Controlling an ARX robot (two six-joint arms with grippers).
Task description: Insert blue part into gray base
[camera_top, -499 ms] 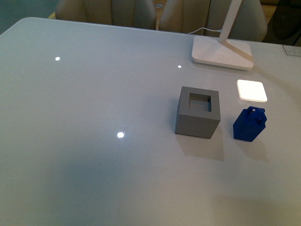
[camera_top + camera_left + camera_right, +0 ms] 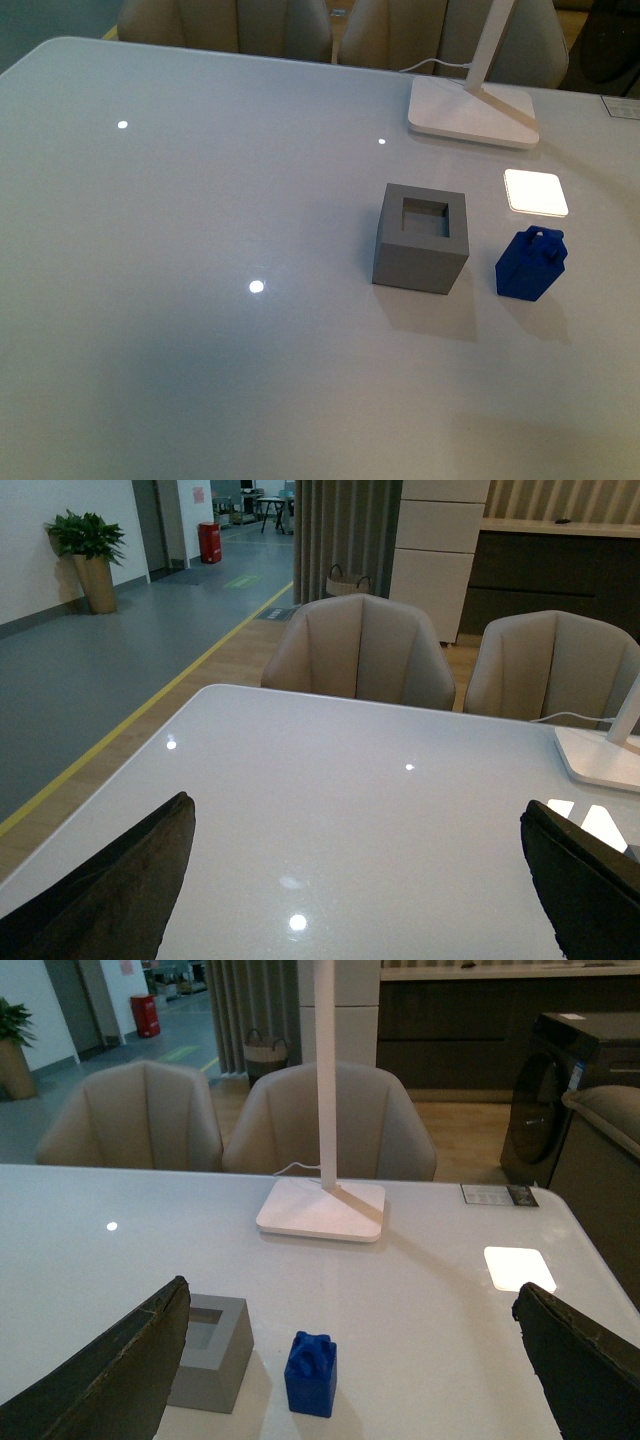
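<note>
The right gripper [image 2: 350,1286] is spread wide and holds nothing, its two dark fingers [image 2: 100,1380] showing at either edge of its wrist view. The left gripper [image 2: 356,802] is spread just as wide over the white table [image 2: 180,360]. Ahead of the right gripper the blue part [image 2: 311,1375] stands upright on the table (knob upward), just beside the gray base [image 2: 210,1352] but apart from it, on the base's right in the front view. The base's square hole faces up. Farther back sits the white lamp foot [image 2: 473,112], with a bright square patch of light [image 2: 535,191] between it and the blue part.
</note>
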